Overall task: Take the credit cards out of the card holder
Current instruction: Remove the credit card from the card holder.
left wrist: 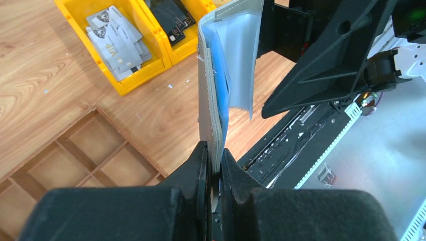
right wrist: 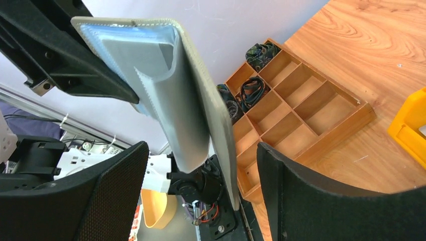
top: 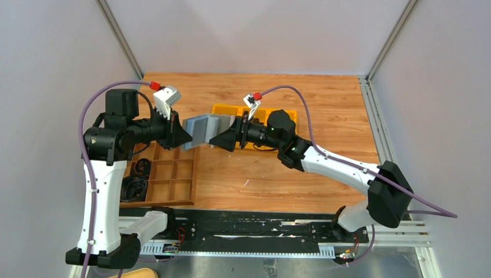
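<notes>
The left gripper [left wrist: 213, 159] clenches the card holder [left wrist: 211, 95] by one edge; it looks soft, light and floppy. The right gripper [right wrist: 201, 150] has its jaws released around it, and they would best close on the stitched rim.

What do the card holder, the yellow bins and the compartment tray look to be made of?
Card holder: soft grey fabric or faux leather, matte, stitched edge, with glossy translucent plastic pockets inside. Yellow bins: hard moulded plastic, slightly shiny. Compartment tray: light wood, matte, visible grain.

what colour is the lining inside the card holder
The lining of the card holder is bright blue, clearest in the left wrist view.
</notes>
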Controlling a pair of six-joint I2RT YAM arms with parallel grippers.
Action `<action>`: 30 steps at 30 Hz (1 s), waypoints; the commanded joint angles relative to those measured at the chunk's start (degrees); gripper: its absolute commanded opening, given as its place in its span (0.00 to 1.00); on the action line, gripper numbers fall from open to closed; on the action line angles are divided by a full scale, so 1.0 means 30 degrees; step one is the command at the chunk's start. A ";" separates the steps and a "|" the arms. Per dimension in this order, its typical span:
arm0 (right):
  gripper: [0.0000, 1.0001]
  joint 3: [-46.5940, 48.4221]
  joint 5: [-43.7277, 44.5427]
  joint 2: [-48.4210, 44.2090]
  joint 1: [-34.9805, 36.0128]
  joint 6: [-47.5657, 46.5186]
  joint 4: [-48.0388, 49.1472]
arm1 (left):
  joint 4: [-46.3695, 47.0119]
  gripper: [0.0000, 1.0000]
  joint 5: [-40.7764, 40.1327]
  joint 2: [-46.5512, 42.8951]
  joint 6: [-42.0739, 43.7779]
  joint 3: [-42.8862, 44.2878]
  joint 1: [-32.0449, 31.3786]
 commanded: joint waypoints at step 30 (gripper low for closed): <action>0.00 -0.0846 -0.1947 0.1064 -0.0212 0.1398 0.5435 | 0.1059 0.00 -0.2729 -0.0368 -0.0145 -0.0360 -0.0033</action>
